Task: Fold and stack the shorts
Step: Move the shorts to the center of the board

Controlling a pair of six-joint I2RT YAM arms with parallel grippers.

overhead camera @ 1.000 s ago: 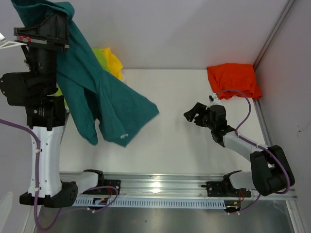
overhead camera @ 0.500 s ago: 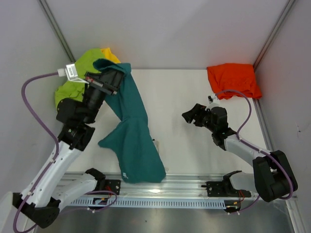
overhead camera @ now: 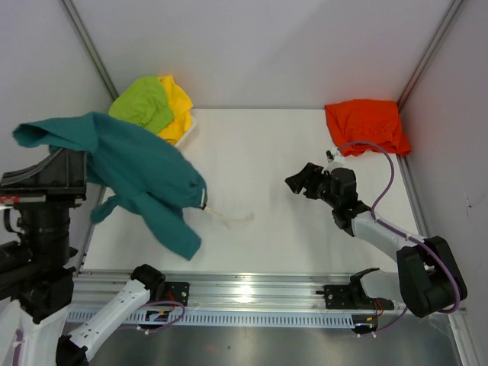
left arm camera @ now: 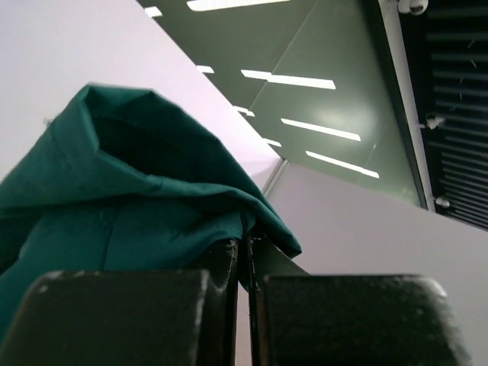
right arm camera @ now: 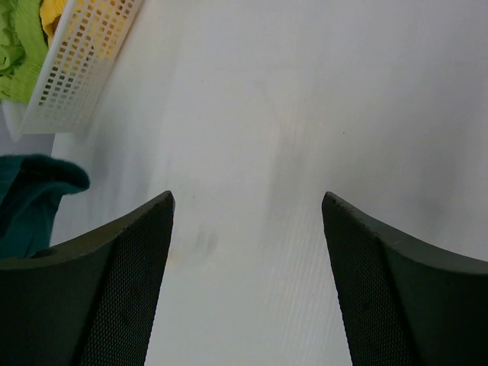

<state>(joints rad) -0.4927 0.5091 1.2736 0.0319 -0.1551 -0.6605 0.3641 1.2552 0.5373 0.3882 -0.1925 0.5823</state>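
My left gripper (overhead camera: 53,174) is raised high at the left, close to the top camera. It is shut on the teal shorts (overhead camera: 141,179), which hang from it and billow over the table's left side. In the left wrist view the jaws (left arm camera: 245,248) pinch a fold of the teal fabric (left arm camera: 145,221). A white drawstring (overhead camera: 229,219) trails on the table. Orange shorts (overhead camera: 366,126) lie folded at the back right. Lime green shorts (overhead camera: 143,103) and yellow shorts (overhead camera: 177,103) sit at the back left. My right gripper (overhead camera: 299,181) is open and empty, low over the table (right arm camera: 248,202).
A white perforated basket (right arm camera: 84,61) holds the lime green shorts (right arm camera: 17,42) and the yellow shorts (right arm camera: 52,11) at the back left corner. Grey walls enclose the table (overhead camera: 267,152). A metal rail (overhead camera: 259,290) runs along the front edge.
My left arm has swung down and toward the front, and the teal shorts still hang in the air. The right arm has barely moved.
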